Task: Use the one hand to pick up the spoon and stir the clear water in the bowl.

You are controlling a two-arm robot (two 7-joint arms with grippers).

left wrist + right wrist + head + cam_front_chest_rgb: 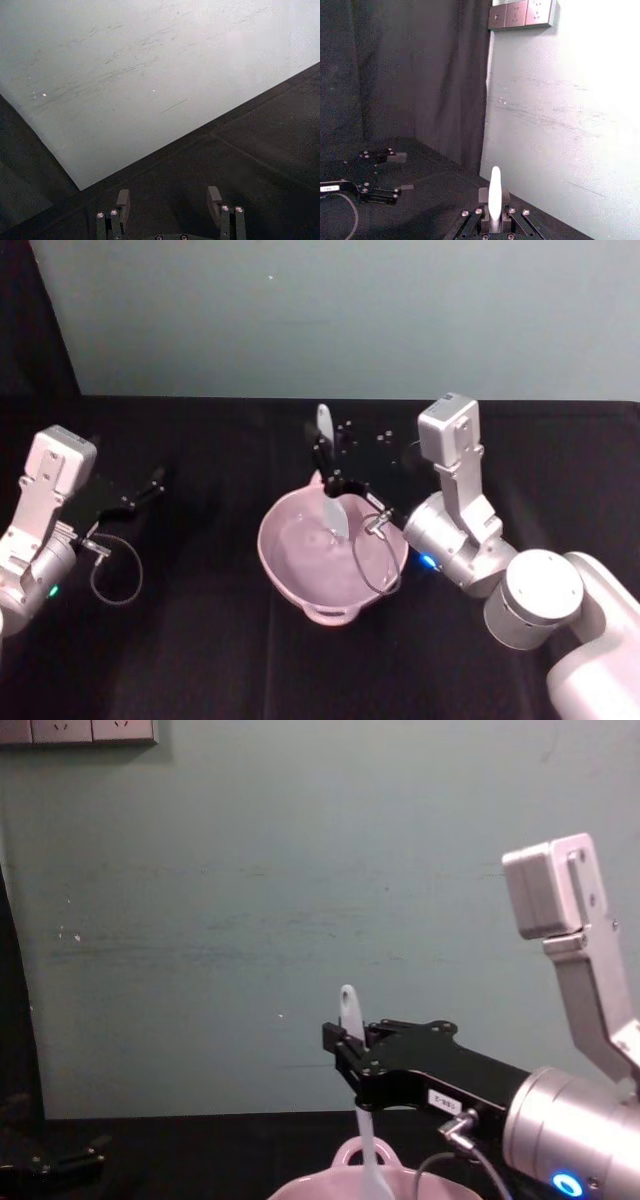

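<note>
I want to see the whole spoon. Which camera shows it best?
The head view: the spoon runs from handle tip to its blade in the bowl, held by the right gripper. The chest view cuts off the blade; the right wrist view shows its handle end.

A black-draped table (200, 660) carries the pale pink bowl (295, 555) near its middle.

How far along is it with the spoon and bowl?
Done: the right gripper is shut on the spoon. In hand: its blade is down inside the pink bowl. Remaining: the stirring itself; how much has happened I cannot tell. The left gripper sits open, aside.
</note>
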